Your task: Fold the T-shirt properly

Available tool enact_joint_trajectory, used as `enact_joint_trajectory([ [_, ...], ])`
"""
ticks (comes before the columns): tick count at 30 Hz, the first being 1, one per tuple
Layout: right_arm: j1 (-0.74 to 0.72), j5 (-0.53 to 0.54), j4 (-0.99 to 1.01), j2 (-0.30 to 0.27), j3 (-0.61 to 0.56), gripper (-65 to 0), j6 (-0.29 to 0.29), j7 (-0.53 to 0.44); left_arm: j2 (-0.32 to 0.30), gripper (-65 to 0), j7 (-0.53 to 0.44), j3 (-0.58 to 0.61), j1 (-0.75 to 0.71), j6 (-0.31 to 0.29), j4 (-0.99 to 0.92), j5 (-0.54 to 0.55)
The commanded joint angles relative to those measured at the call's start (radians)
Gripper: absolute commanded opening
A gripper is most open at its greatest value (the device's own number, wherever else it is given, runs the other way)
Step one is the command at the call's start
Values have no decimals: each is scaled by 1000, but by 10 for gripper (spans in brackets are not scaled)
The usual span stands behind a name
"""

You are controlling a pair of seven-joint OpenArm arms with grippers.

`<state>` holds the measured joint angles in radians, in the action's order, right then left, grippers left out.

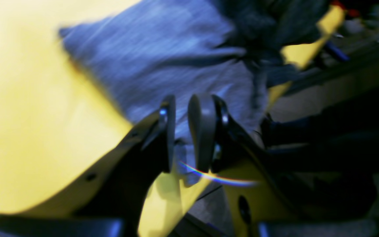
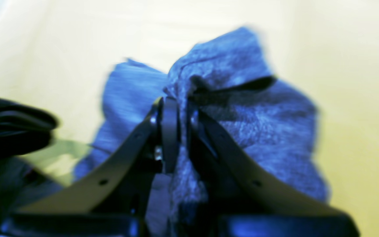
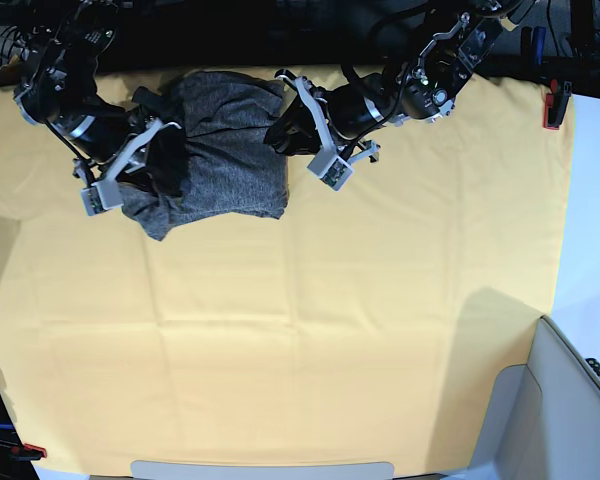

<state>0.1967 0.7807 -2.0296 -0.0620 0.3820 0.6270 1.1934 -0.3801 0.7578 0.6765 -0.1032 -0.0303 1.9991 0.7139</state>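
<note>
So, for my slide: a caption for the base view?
Only the right end effector grips the bunched grey T-shirt at the far edge of the yellow-orange table cloth.

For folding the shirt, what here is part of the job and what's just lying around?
Part of the job:
- shirt, bunched at the cloth's far edge
- right hand, shut on the shirt
- left hand, nothing between its fingers

Just lying about:
- yellow cloth under it all
- red clamp at the cloth's edge

Yellow-orange table cloth [image 3: 310, 330] with red clamp [image 3: 551, 108].
</note>
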Motion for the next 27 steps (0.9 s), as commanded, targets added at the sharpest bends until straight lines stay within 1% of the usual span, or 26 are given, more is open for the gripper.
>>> enact_joint_trajectory([
  [1,-7,16,-16,4,-33,-650,-12,-20,2,-571,-25,-19,1,-10,19,11],
  [5,-27,7,-15,41,-160,-650,-75,-20,2,-609,-25,-73,-22,-10,19,11],
  [6,-27,-8,-15,49,-186,-650,-91,-20,2,-615,-25,-87,-28,-10,19,11],
  [8,-30,-76,-13,66,-243,-650,-115,-20,2,-618,-25,-119,-39,-10,19,11],
  [10,-39,-163,0,80,-295,-650,-123,-20,2,-617,-24,-143,-43,-12,19,11],
  [14,-41,-324,46,83,-412,-650,-128,-20,2,-617,-21,-196,-63,-12,19,11],
  [16,-41,-378,74,83,-458,-650,-128,-22,2,-617,-21,-217,-74,-12,19,11],
  [19,-46,-410,125,83,-499,-645,-128,-22,2,-617,-19,-235,-76,-12,19,11],
  [20,-52,-412,142,83,-507,-629,-128,-22,2,-616,-19,-242,-76,-12,19,11],
  [21,-55,-412,162,83,-515,-599,-128,-22,2,-616,-16,-249,-76,-12,19,11],
  [24,-55,-412,178,83,-516,-482,-128,-22,2,-616,-16,-283,-102,-12,19,11],
  [27,-56,-410,155,83,-516,-400,-128,-22,2,-616,-16,-311,-106,-13,33,11],
])
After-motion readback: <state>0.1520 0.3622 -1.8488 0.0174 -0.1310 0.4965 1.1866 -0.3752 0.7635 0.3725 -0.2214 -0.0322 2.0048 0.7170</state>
